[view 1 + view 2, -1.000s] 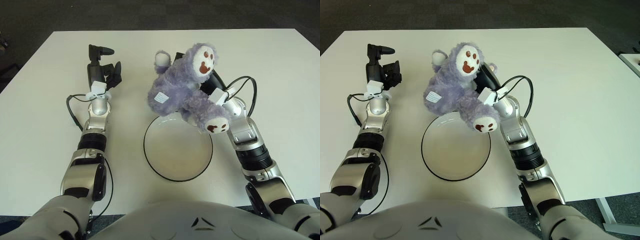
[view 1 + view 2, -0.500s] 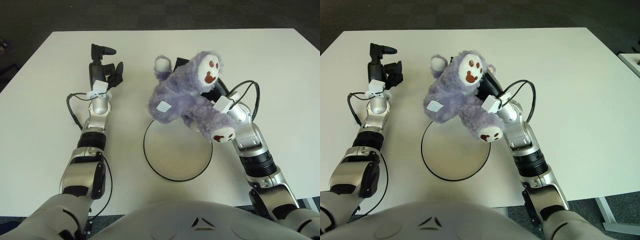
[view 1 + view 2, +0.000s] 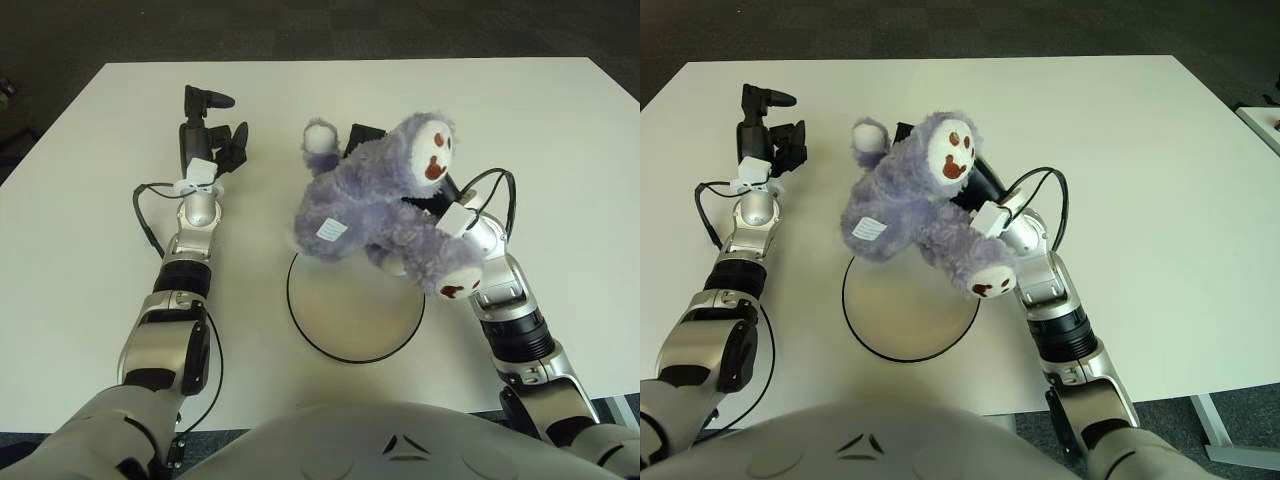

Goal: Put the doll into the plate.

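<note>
my right hand [image 3: 440, 196] grips the fluffy purple plush monkey doll [image 3: 375, 200] from behind, held over the far rim of the round white black-edged plate [image 3: 355, 305] (it looks light, soft, floppy-limbed; the torso is the best hold). my left hand [image 3: 208, 140] idles, far left.

Fuzzy purple doll [image 3: 375, 205] with white foot soles; cream, black-rimmed plate [image 3: 355, 354]; white table [image 3: 90, 180].
</note>
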Robot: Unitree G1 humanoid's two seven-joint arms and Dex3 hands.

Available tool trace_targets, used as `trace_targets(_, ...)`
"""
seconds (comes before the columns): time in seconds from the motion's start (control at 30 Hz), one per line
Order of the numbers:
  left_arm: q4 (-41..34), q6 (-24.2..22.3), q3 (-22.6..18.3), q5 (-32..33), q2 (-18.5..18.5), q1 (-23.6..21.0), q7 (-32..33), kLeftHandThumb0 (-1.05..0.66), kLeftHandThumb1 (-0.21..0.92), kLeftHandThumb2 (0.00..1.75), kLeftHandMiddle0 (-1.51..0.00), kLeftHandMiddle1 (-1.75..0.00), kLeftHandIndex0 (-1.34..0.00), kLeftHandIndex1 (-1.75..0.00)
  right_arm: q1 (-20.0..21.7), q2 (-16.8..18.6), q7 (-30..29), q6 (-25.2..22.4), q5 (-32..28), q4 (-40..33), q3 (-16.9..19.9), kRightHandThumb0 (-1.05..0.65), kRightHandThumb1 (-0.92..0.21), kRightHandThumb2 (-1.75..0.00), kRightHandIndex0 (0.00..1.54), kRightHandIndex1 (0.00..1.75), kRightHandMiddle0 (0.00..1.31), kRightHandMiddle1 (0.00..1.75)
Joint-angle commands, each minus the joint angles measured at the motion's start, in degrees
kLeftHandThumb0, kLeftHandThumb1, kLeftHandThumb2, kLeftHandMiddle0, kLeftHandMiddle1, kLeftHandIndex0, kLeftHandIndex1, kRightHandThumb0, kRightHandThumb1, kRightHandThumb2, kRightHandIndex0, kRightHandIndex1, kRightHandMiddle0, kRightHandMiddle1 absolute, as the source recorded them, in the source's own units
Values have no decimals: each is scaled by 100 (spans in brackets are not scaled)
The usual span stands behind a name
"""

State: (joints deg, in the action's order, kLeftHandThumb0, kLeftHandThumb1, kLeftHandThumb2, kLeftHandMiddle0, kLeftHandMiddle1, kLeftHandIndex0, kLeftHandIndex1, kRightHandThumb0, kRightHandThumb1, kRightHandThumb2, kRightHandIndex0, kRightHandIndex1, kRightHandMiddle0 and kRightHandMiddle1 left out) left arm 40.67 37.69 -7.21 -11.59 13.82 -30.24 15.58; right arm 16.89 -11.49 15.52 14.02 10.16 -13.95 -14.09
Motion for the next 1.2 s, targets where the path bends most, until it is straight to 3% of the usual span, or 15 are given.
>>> trace_targets(0.0, 33, 18, 44, -95, 77, -96, 124, -35, 92, 53, -127, -175, -19, -175, -45, 3, 93, 74, -221, -175, 63, -1, -5, -159, 74, 175, 71, 163)
trace_targets(0.17, 34, 0, 85, -193, 103, -100, 222, -35, 92, 53, -126, -175, -19, -175, -109, -15, 173, 67, -358, -264, 77, -1, -8, -158, 68, 175, 67, 173)
trace_targets(0.27, 36, -5, 110, -255, 122, -100, 280, -35, 92, 53, -126, -175, -19, -175, -130, -50, 232, 69, -422, -301, 77, -1, -5, -155, 78, 175, 75, 149)
trace_targets(0.33, 38, -2, 120, -281, 129, -99, 306, -35, 92, 53, -126, -175, -19, -175, -139, -68, 274, 82, -450, -317, 80, -1, -4, -154, 81, 175, 77, 144)
trace_targets(0.6, 53, 18, 158, -346, 143, -94, 386, -35, 92, 53, -126, -175, -19, -175, -220, -182, 366, 95, -348, -440, 57, -1, -1, -158, 85, 175, 74, 147)
trace_targets(1.17, 12, 31, 234, -460, 175, -71, 537, -35, 92, 52, -128, -175, -19, -175, -324, -352, 431, -280, 45, -776, -18, -1, -16, -140, 73, 175, 70, 140)
